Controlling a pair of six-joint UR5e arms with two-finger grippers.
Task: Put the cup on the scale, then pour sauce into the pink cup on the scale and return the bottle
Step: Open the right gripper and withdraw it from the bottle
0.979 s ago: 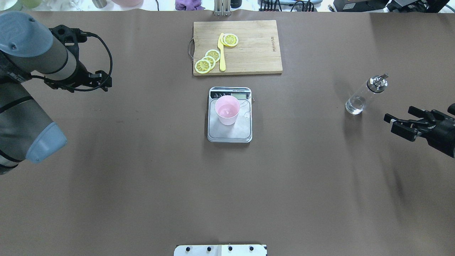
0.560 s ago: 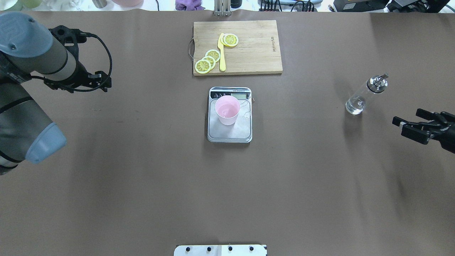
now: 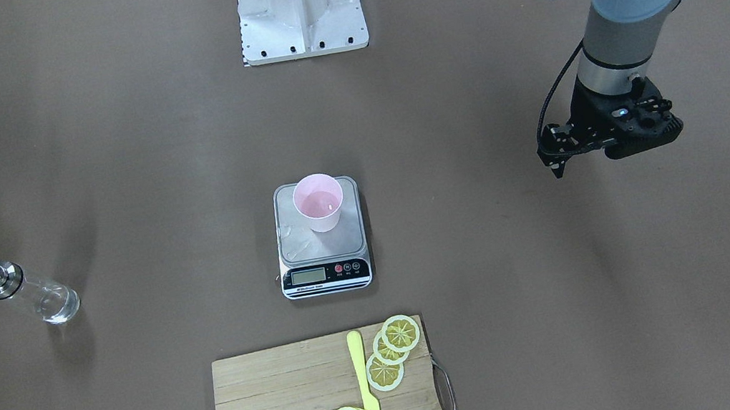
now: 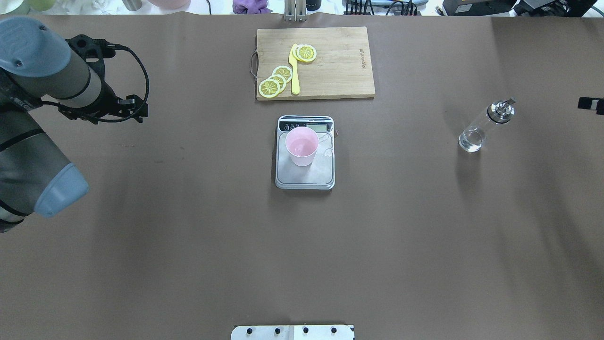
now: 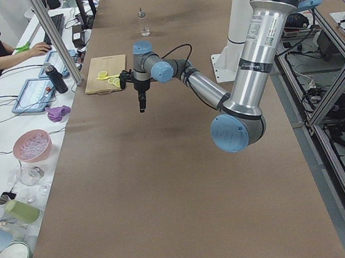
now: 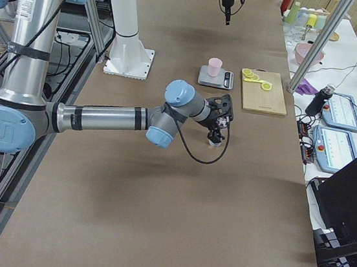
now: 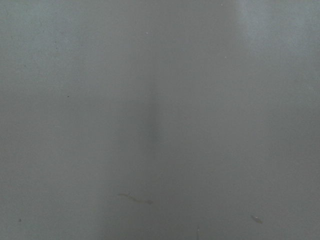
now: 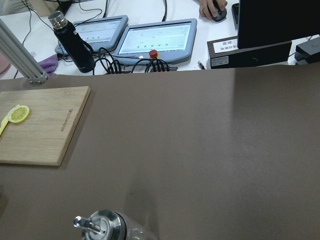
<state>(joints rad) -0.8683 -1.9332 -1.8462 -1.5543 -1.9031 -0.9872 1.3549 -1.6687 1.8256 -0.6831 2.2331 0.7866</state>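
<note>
The pink cup (image 4: pixel 302 145) stands upright on the silver scale (image 4: pixel 306 177) at the table's middle, toward its display end. The clear glass bottle (image 4: pixel 480 128) with its silver pourer cap stands alone on the table at the right. It also shows in the front-facing view (image 3: pixel 31 294), and its cap (image 8: pixel 102 225) is at the bottom of the right wrist view. My right gripper (image 4: pixel 590 103) shows only as a black tip at the right edge, apart from the bottle; I cannot tell if it is open. My left gripper (image 4: pixel 137 107) hangs open and empty over the far left of the table.
A wooden cutting board (image 4: pixel 339 66) with lemon slices (image 4: pixel 276 80) and a yellow knife (image 4: pixel 294 71) lies just beyond the scale. The robot's base plate (image 4: pixel 292 332) is at the near edge. A black flask (image 8: pixel 72 42) and tablets stand past the far edge.
My right gripper, open near the bottle before, has drawn away to the right and farther back, almost out of the overhead view. Bottle, cup, scale and left arm have not moved.
</note>
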